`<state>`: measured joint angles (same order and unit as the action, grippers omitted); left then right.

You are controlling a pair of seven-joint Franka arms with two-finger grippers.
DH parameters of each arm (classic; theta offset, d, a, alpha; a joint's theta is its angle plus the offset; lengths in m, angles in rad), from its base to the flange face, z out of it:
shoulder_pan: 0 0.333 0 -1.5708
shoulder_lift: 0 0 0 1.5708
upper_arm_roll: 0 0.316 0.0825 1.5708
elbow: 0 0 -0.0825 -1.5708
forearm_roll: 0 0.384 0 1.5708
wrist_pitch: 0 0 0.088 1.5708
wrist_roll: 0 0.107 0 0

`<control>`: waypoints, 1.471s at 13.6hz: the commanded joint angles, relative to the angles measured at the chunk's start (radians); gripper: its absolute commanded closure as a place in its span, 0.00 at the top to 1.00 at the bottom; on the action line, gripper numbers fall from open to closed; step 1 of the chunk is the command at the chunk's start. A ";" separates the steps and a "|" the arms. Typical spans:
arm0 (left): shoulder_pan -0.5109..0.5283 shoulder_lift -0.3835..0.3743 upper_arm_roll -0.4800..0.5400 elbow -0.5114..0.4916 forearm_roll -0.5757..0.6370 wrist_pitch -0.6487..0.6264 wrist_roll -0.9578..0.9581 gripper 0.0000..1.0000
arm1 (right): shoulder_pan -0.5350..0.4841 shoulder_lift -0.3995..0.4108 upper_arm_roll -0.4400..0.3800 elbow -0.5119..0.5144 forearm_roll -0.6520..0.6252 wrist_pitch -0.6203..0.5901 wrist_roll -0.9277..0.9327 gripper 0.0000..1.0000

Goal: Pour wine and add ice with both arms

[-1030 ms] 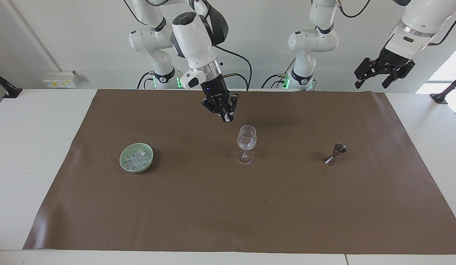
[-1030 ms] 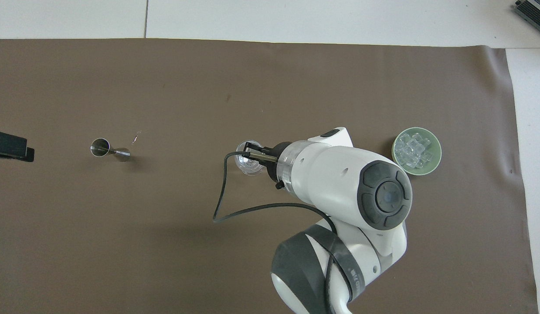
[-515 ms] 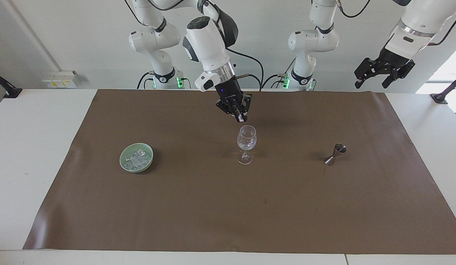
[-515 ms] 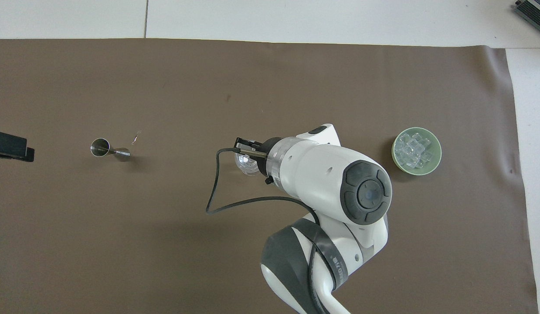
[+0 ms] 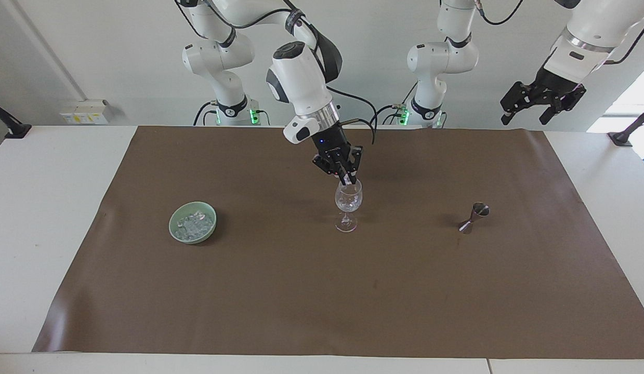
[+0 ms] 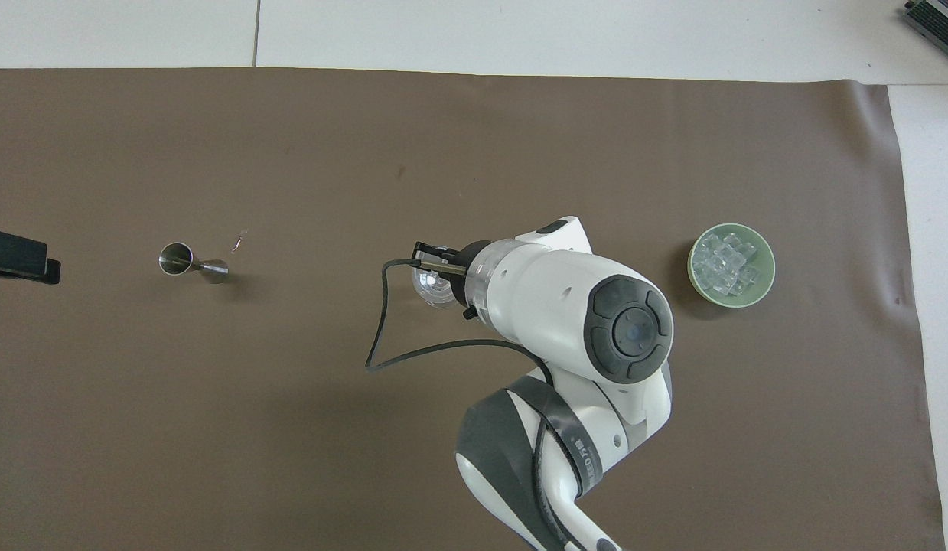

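- While the right gripper point(image 5: 347, 180) hangs just over the rim of the glass point(image 5: 348, 201), its fingertips are slightly apart; a small pale bit shows at the tips, but whether that is a chunk of ice cannot be told.
- From overhead, the right arm point(image 6: 588, 321) covers most of the glass point(image 6: 435, 285), so only part of the bowl of the glass shows past the wrist.
- Standing upright on the brown mat point(image 5: 322, 291), the glass is near the mat's middle, with a few clear pieces low inside it.
- Toward the right arm's end of the table from the glass, well apart from it, sits a green bowl point(image 5: 193, 222).
- Heaped in that bowl is the ice point(image 5: 194, 224); from overhead the ice point(image 6: 724, 264) shows as a pile of clear cubes filling the bowl point(image 6: 763, 292).
- Toward the left arm's end of the table from the glass, well apart from it, stands a metal jigger point(image 5: 474, 217), leaning a little, about level with the glass.
- High off the mat, past the jigger toward its own end, the left gripper point(image 5: 527, 118) waits with its fingers spread wide and nothing between them.
- From overhead, only a dark tip of the left gripper point(image 6: 18, 257) shows at the edge.
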<state>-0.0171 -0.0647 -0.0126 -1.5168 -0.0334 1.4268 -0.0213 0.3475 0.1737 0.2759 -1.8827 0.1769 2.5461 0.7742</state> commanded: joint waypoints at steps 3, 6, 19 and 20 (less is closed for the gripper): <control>0.005 -0.023 -0.001 -0.025 -0.003 -0.002 0.003 1.00 | 0.005 0.013 0.000 0.023 -0.019 0.013 0.048 0.59; -0.003 -0.023 -0.003 -0.025 -0.003 -0.002 0.003 1.00 | 0.005 0.009 0.000 0.036 -0.020 0.009 0.065 0.94; 0.005 -0.021 -0.001 -0.028 -0.002 0.021 0.014 1.00 | -0.066 -0.071 -0.021 0.142 -0.267 -0.257 0.067 1.00; 0.005 -0.020 -0.001 -0.026 0.000 0.024 0.014 1.00 | -0.103 -0.100 -0.020 0.142 -0.267 -0.298 0.015 1.00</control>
<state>-0.0175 -0.0648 -0.0141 -1.5170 -0.0333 1.4292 -0.0213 0.3133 0.1396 0.2470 -1.7435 -0.0640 2.3305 0.8507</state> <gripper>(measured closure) 0.000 0.000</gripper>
